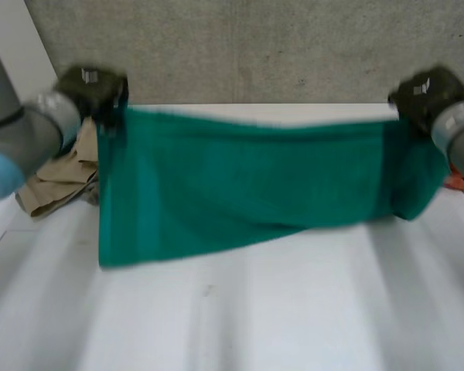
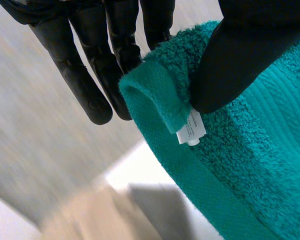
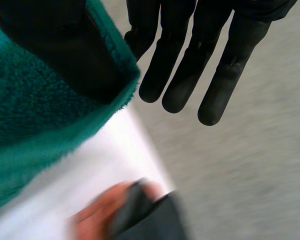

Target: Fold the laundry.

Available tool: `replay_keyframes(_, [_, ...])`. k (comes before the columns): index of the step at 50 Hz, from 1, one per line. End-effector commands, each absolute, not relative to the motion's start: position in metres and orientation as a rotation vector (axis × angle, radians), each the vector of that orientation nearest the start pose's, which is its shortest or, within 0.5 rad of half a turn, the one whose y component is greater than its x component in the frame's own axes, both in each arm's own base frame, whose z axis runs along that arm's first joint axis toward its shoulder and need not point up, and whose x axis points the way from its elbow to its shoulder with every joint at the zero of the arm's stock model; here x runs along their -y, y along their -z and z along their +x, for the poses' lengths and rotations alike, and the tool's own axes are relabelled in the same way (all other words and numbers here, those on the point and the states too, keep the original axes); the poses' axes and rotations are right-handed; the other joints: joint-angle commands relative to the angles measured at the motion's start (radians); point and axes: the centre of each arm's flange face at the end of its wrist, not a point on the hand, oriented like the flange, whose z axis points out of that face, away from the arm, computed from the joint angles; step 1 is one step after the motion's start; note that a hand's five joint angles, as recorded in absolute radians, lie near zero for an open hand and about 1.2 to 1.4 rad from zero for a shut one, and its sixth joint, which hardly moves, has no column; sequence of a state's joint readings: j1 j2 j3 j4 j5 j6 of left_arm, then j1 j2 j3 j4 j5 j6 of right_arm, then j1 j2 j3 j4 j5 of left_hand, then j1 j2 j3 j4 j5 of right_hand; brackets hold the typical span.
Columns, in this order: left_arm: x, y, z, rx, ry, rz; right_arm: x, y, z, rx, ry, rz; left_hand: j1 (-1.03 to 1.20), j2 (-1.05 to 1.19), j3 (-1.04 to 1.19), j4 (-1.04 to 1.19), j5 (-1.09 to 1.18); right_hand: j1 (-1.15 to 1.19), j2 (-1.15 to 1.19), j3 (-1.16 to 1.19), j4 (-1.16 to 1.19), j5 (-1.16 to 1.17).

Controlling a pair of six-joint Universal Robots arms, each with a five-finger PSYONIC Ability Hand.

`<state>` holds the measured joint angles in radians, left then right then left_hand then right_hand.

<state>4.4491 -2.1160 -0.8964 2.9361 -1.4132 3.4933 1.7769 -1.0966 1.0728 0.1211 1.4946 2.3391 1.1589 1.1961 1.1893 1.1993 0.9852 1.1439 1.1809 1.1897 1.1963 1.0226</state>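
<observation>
A green towel hangs stretched in the air above the white table, held by its two top corners. My left hand pinches the left top corner. In the left wrist view the thumb presses the towel's corner, with its small white label, against the fingers. My right hand pinches the right top corner. In the right wrist view the thumb clamps the towel's edge while the other fingers stay straight.
A crumpled beige garment lies on the table at the left, behind the towel. Something orange-red lies at the table's right edge, beside a dark item. A grey wall stands behind the table.
</observation>
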Motion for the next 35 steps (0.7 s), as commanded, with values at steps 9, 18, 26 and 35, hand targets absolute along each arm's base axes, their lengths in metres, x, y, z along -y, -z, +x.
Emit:
replay_keyframes(9, [0.385,-0.461,-0.254,-1.426,2.981,0.369,0.421,-0.422,0.223,-1.267,3.111,-0.356,0.237,0.200,0.207,0.197,0.237,0.252,0.215,0.207,0.200,0.199])
replay_keyframes(18, [0.410,-0.388,-0.252,-1.712,2.788,0.418,0.427,-0.368,0.227,-1.514,2.936,-0.554,0.237,0.200,0.207,0.197,0.237,0.252,0.215,0.207,0.200,0.199])
replay_keyframes(26, [0.421,-0.293,-0.252,-2.026,2.507,0.500,0.435,-0.273,0.223,-1.921,2.609,-0.775,0.237,0.200,0.207,0.197,0.237,0.252,0.215,0.207,0.200,0.199])
replay_keyframes(35, [0.398,-0.205,-0.245,-2.282,2.124,0.689,0.414,-0.185,0.203,-2.327,2.199,-0.922,0.237,0.200,0.207,0.197,0.237,0.252,0.215,0.207,0.200,0.199])
